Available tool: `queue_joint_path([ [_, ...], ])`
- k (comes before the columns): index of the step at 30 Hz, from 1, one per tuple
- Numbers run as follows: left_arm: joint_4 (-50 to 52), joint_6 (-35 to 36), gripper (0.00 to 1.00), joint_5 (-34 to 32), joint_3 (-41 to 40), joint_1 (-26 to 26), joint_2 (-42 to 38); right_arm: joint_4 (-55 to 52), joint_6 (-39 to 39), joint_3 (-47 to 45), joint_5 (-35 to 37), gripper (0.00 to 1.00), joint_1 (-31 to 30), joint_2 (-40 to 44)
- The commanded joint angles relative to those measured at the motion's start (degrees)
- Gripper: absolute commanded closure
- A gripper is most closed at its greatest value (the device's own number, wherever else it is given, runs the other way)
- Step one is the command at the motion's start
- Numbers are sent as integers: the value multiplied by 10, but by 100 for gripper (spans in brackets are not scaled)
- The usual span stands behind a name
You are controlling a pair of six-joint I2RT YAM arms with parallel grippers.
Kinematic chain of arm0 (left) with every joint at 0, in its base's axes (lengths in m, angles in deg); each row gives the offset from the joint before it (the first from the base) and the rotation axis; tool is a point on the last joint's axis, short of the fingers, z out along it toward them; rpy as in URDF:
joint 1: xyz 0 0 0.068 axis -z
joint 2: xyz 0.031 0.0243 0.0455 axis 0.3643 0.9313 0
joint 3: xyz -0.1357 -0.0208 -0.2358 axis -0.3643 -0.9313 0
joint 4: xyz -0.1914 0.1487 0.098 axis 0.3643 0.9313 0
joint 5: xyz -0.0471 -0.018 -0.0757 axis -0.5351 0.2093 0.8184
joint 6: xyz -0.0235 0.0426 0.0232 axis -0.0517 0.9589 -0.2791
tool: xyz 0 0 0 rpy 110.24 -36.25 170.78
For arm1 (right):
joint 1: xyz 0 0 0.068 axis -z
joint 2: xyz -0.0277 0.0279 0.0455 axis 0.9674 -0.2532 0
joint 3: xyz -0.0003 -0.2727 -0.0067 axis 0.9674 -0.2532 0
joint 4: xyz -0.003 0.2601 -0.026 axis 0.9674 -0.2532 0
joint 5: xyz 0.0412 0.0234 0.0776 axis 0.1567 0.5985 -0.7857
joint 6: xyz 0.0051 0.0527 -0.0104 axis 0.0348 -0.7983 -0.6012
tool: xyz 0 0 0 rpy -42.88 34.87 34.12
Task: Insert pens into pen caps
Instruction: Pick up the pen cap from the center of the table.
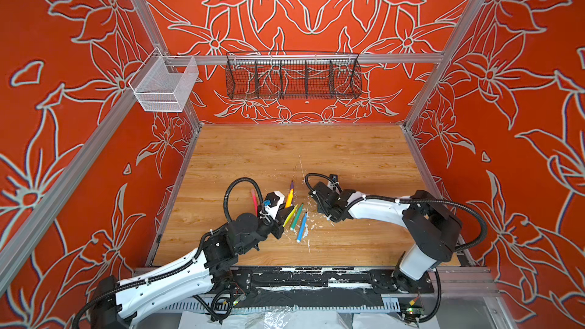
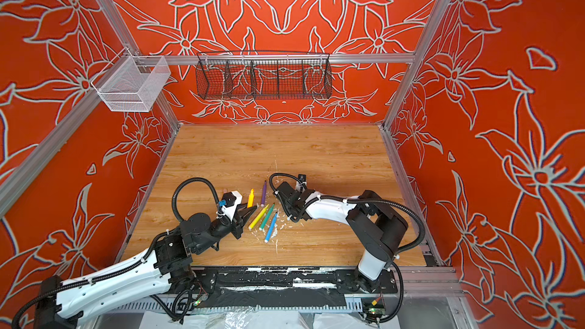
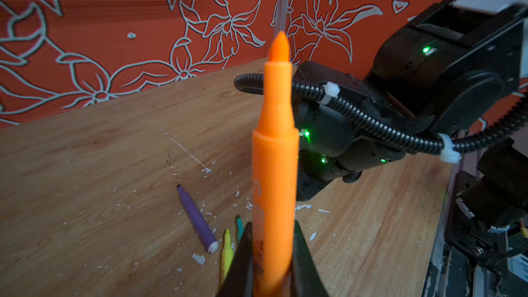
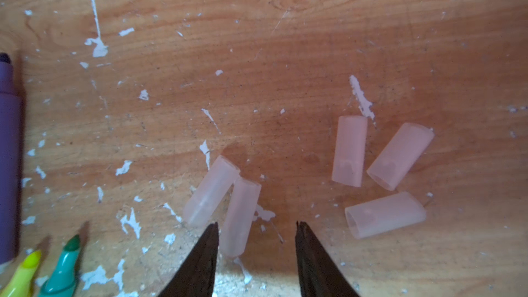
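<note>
**Orange pen clamped on the left, open jaws over the caps on the right**

We start nearest the table's [image 1: 285, 153] left edge. There the pink pen [image 1: 254, 200] lies flat in the near half, partly hidden behind the left arm's cable.

Just beside it, the left gripper [image 3: 273, 231] is clamped tight on the orange pen [image 3: 275, 167]. It holds the pen by the lower barrel. The bare felt tip points away from the jaws, raised off the wood and aimed toward the far edge.

Next comes the purple pen [image 2: 263, 193], lying on the wood with its tip toward the far edge and its white plug toward the near one.

Closer to the near edge, three more pens lie in a slanted row with their tips bare. These are the yellow pen [image 2: 258, 216], the green pen [image 2: 267, 216] and the blue pen [image 2: 271, 227]. The blue one reaches nearest to the near edge. White flecks [image 4: 98, 48] are scattered over the wood all around them.

Further right, the right gripper [image 4: 257, 227] hangs low over the table, pointing down with its jaws apart and nothing gripped.

Its wrist view shows five pen caps [image 4: 350, 151] lying on their sides. Two of them rest against each other. One of that pair sits between the open fingers [image 4: 205, 252], close beside one of them, and we cannot tell whether it touches. The other three form a loose cluster a little apart from the pair.
</note>
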Motion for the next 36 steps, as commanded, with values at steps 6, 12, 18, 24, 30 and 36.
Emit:
queue_joint_path([
  [6,-9,5,100,5,8,-1,-4,7,4,3,-11,63,15,-12],
  [12,-9,5,100,8,8,-2,-4,14,11,1,-28,66,23,-16],
  [18,-8,4,100,8,8,-1,-6,11,23,10,-46,66,36,-32],
  [24,-7,5,100,9,8,-1,-6,12,32,9,-62,70,46,-36],
  [30,-8,5,100,10,8,-1,-6,14,33,5,-65,76,50,-33],
  [36,-8,4,100,11,8,-1,-6,15,34,4,-69,77,52,-37],
])
